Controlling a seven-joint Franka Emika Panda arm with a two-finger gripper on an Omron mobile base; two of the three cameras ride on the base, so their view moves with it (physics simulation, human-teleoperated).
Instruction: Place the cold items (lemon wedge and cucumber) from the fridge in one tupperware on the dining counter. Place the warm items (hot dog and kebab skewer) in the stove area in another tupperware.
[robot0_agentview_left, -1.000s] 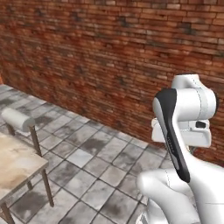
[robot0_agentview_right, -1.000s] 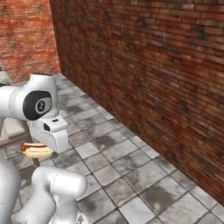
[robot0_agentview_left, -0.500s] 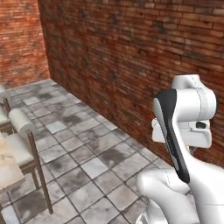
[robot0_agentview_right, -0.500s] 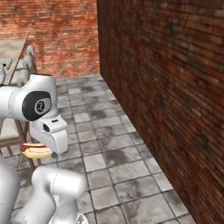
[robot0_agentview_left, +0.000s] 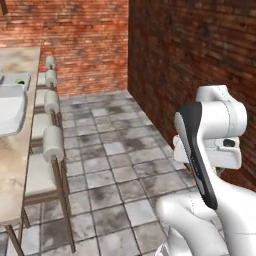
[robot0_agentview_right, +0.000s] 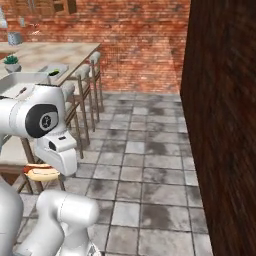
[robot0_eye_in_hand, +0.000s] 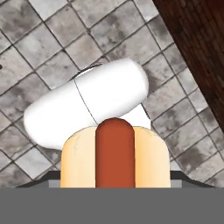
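base views flank arm, sharing tiled floor (robot0_agentview_left: 115, 165)

A rendered home kitchen with a dining area. Red brick walls (robot0_agentview_left: 90, 45) enclose the room, and the floor (robot0_agentview_right: 150, 165) is laid with grey, mottled stone tiles. A long dining counter (robot0_agentview_right: 50, 55) with a pale stone top runs along one side, with a row of bar stools (robot0_agentview_left: 50, 145) with padded backs tucked against it. On the counter sit shallow white containers (robot0_agentview_left: 11, 107) and a small potted plant (robot0_agentview_right: 11, 62). Wooden shelving (robot0_agentview_right: 45, 6) hangs on the far brick wall.
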